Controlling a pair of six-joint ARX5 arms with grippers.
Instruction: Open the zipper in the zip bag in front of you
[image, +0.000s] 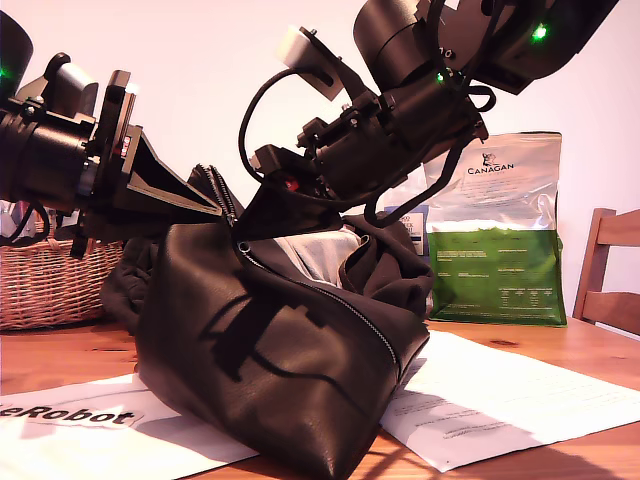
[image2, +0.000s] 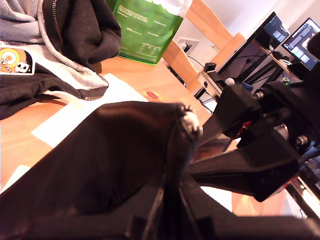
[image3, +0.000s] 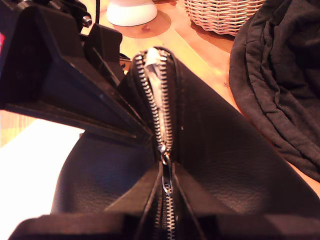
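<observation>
Grip first: my second gripper (image3: 165, 200) has its jaws drawn together over the zipper (image3: 157, 100), right at the slider (image3: 163, 150). Whether the pull tab itself is pinched I cannot tell, since the jaws hide it. My first gripper (image2: 165, 197) is clamped on the leather at the bag's (image: 280, 380) raised end. In the exterior view it stands at the left, with the second gripper just beside it at the bag's mouth. Between the two grippers the teeth stand apart and a pale lining shows. On the second gripper's own side of the slider the teeth look closed, so I judge the zipper only partly open.

Risks:
- The grippers are close, and a pull along the wrong line could knock one against the other.
- If only leather is caught, the slider will stay put and the bag will drag.
- If my first gripper's hold slips, the soft bag will slump and the teeth will jam.

The bag sits on paper (image: 480, 400) on the table (image: 590, 345). The exterior view's right offers open room before the pouch (image: 495, 240), while a basket (image: 50, 285) crowds the left. A dark garment (image3: 280, 75) lies just behind.
</observation>
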